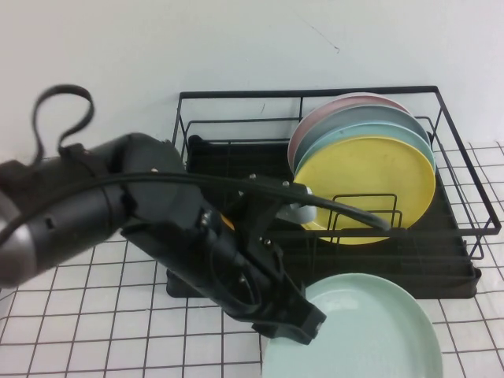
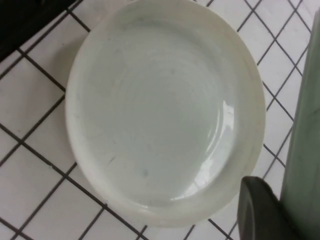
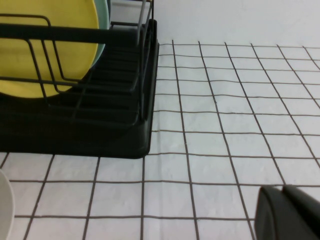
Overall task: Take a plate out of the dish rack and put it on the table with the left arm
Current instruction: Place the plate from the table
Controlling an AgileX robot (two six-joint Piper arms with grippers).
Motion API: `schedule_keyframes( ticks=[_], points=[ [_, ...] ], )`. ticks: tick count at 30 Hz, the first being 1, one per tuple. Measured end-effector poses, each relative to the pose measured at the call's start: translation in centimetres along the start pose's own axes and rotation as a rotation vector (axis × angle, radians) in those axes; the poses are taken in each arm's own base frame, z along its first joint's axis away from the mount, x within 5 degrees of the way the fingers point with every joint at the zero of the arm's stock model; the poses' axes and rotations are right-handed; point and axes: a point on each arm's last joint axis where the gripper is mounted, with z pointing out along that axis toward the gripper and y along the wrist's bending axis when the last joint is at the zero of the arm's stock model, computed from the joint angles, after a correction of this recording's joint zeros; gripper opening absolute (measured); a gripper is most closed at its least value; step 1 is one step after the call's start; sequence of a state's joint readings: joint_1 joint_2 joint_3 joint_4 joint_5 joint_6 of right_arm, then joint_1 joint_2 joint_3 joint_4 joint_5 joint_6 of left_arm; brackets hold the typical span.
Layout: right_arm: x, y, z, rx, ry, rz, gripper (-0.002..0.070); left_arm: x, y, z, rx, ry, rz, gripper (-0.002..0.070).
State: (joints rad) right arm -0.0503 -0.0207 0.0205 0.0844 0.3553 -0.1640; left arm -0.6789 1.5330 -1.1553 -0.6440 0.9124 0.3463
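While the high view shows the plate (image 1: 354, 335) held in the air just in front of the dish rack (image 1: 331, 181), the left hand (image 1: 295, 319) sits at its rim, gripping it; I'd lower it straight down to avoid dragging it. From the left wrist, another plate (image 2: 165, 110) lies below, seemingly free. From the right wrist, the right hand (image 3: 287, 212) hovers beside the rack (image 3: 100, 120), grip unreadable.

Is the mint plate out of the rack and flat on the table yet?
Not yet. The plate is held in the air in front of the dish rack, left gripper at its edge. Right gripper is parked.
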Motion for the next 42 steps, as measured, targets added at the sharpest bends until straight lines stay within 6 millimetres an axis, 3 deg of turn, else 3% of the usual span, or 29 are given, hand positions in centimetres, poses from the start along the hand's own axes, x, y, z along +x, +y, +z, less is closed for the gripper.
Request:
schedule_keyframes(
  ticks=[10, 20, 23, 25, 30, 32, 38, 42],
  points=[
    [0.0, 0.0, 0.0, 0.0, 0.0, 0.0, -0.0001, -1.0, 2.9, 4.9, -0.051, -0.002, -0.073, 0.0092],
    [0.0, 0.0, 0.0, 0.0, 0.0, 0.0, -0.0001, -1.0, 3.7, 6.6, -0.039, 0.028, -0.114, 0.0092],
    [0.0, 0.0, 0.0, 0.0, 0.0, 0.0, -0.0001, -1.0, 3.7, 6.6, -0.038, 0.029, -0.091, 0.0109],
    [0.0, 0.0, 0.0, 0.0, 0.0, 0.0, -0.0001, -1.0, 3.7, 6.6, -0.038, 0.029, -0.085, 0.0181],
    [0.0, 0.0, 0.0, 0.0, 0.0, 0.0, -0.0001, -1.1, 3.6, 6.3, -0.038, 0.018, -0.072, 0.0484],
    [0.0, 0.0, 0.0, 0.0, 0.0, 0.0, -0.0001, -1.1, 3.3, 5.8, -0.039, 0.005, -0.062, 0.0568],
    [0.0, 0.0, 0.0, 0.0, 0.0, 0.0, -0.0001, -1.2, 2.2, 3.0, -0.081, -0.053, 0.007, 0.0608],
    [0.0, 0.0, 0.0, 0.0, 0.0, 0.0, -0.0001, -0.9, 1.2, 0.2, -0.136, -0.106, 0.043, 0.0534]
  ],
)
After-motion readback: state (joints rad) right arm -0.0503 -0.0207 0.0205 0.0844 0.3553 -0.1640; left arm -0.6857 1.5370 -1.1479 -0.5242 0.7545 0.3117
